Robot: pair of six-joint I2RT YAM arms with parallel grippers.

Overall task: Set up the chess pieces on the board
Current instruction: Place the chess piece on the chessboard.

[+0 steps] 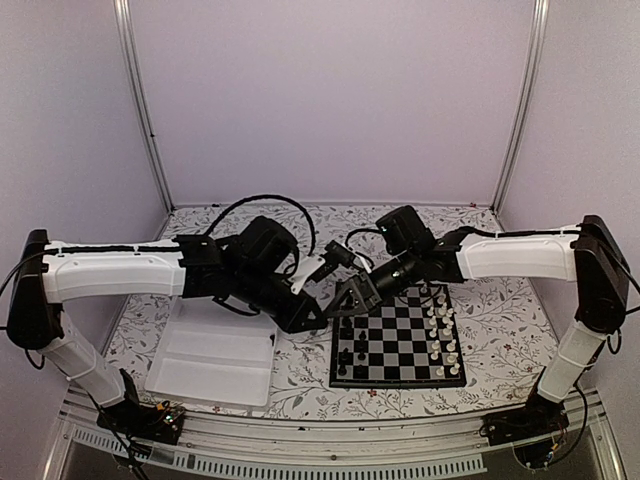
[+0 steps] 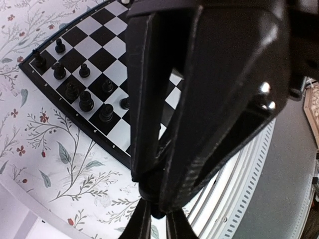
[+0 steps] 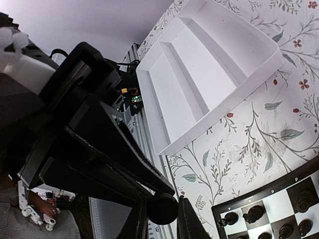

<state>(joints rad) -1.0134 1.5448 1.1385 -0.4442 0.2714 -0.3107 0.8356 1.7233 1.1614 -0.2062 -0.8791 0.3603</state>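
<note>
- Item: board [image 1: 400, 350], chequered, thin black border. Lies flat on the flowered counter [image 1: 500, 320], lower centre-right of the top view.
- Item: chess pieces [image 2: 86, 101], black, tiny. Several stand upright in the two columns at the board's left edge in the top view, close together, with squares there not yet filled.
- Item: white pieces [image 1: 445, 330]. Ranged along the board's right edge.
- Item: tray [image 1: 215, 350], white, shallow. On the counter, lower left of the top view, apart from the board.
- Left pincer [image 2: 155, 215]: fingers drawn together. Whether anything sits between them cannot be told; the other arm's fingers crowd that view.
- Right pincer [image 3: 163, 204]: closed to a narrow gap on a small round dark knob, taken to be one black chess piece [image 3: 162, 211]. It hangs above the counter, just off the board's upper-left corner in the top view.
- Condition: both pincers meet tip to tip there; judged to be a hand-over of that piece, task part done.
- Hazard: one side lets go before the other grips firmly; the piece falls or rolls off.
- Hazard: the round piece twists in the grip and is set down tilted.
- Hazard: the arms, parting, catch each other.
- Hazard: fingers lowered among the close-set pieces topple neighbours.
</note>
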